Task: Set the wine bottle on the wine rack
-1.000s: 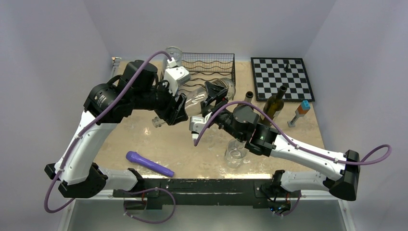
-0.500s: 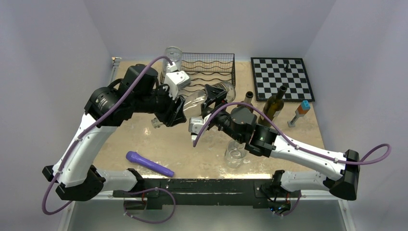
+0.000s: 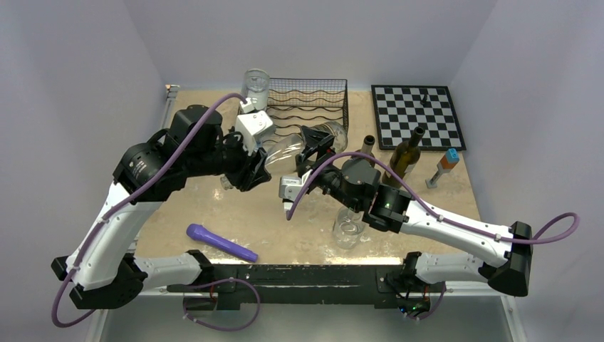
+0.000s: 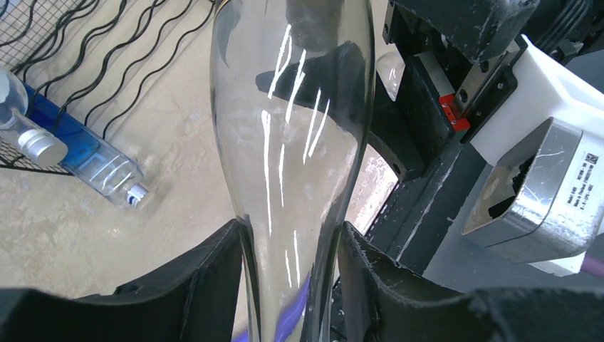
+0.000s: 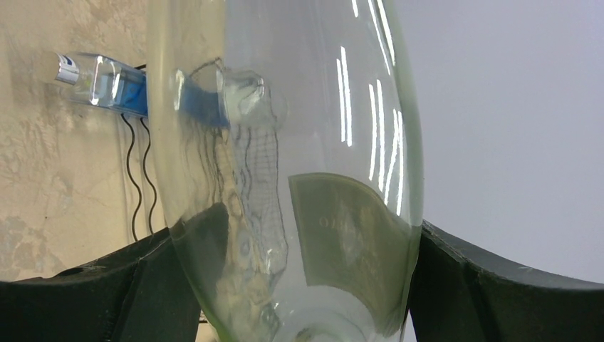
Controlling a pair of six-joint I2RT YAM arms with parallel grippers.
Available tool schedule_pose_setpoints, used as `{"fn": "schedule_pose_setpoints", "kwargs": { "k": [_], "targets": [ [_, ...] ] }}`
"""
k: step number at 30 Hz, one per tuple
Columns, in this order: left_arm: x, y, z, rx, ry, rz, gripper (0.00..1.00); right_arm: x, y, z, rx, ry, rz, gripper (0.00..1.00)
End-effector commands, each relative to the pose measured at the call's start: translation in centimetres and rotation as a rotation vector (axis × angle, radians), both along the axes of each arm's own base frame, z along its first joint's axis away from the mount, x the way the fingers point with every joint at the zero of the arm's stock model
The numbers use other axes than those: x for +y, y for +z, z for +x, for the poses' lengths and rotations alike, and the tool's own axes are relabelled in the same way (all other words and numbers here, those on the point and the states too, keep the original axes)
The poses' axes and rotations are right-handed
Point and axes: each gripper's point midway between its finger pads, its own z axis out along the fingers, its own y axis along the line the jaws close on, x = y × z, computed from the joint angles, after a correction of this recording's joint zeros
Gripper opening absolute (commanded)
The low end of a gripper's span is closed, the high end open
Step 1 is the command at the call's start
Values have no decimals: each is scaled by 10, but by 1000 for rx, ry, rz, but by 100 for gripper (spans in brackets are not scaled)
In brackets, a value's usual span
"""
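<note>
A clear glass wine bottle [image 3: 285, 147] lies nearly level in the air, just in front of the black wire wine rack [image 3: 310, 100]. My left gripper [image 3: 246, 169] is shut on its neck. In the left wrist view the neck [image 4: 292, 214] sits between the black fingers [image 4: 214, 278] of the left gripper [image 4: 288, 285]. My right gripper [image 3: 313, 144] is shut on the wide body near the base. In the right wrist view the body [image 5: 299, 178] fills the gap of the right gripper [image 5: 295, 292]. The rack's wavy wires [image 4: 78, 57] show behind.
A small clear bottle with blue liquid [image 4: 92, 160] lies by the rack. A dark green bottle [image 3: 402, 158] and another bottle [image 3: 367, 146] stand at the right, beside a chessboard [image 3: 419, 114] and an orange-and-blue bottle [image 3: 445, 165]. A glass jar [image 3: 256, 82], a tumbler [image 3: 349, 229] and a purple object [image 3: 221, 242] are also there.
My left arm has shifted left and toward the near edge, sliding along the bottle and closing narrower on the neck. The right gripper and the bottle's body have barely moved.
</note>
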Motion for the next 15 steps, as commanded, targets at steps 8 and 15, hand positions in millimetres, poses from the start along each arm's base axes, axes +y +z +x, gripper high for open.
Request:
{"fn": "schedule_pose_setpoints", "kwargs": {
  "k": [8,15],
  "targets": [
    [-1,45,21,-246,24,-92,0,-28,119,-2,-97,-53,445,12],
    [-6,38,14,-212,-18,-90,0,-28,125,4,-86,-83,478,0]
  ]
}}
